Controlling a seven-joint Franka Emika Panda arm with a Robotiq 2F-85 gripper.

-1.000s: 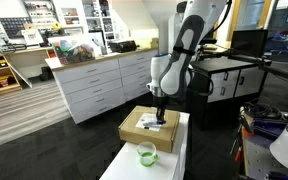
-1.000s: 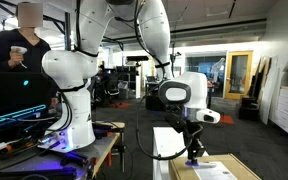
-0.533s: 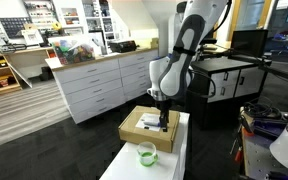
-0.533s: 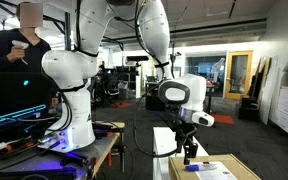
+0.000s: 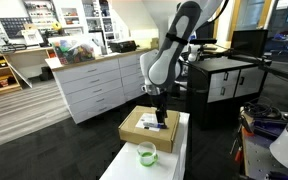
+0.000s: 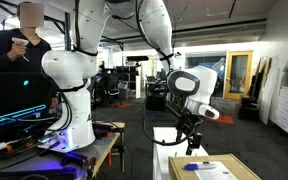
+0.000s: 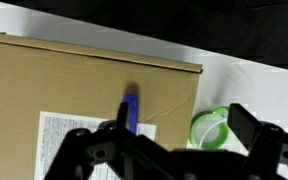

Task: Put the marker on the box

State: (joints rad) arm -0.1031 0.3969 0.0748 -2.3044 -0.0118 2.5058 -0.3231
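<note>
The marker, a short blue stick, lies free on the brown box next to its white label. My gripper hangs open just above it, one finger beside the marker and the other finger on the side toward the green cup. In both exterior views the gripper hovers a little above the box, apart from the marker.
A translucent green cup stands on the white table just in front of the box. White cabinets and a black desk stand behind. A person stands beside my own base.
The jaws have opened and let go of the marker, which now rests on the box. The gripper has lifted slightly above it.
</note>
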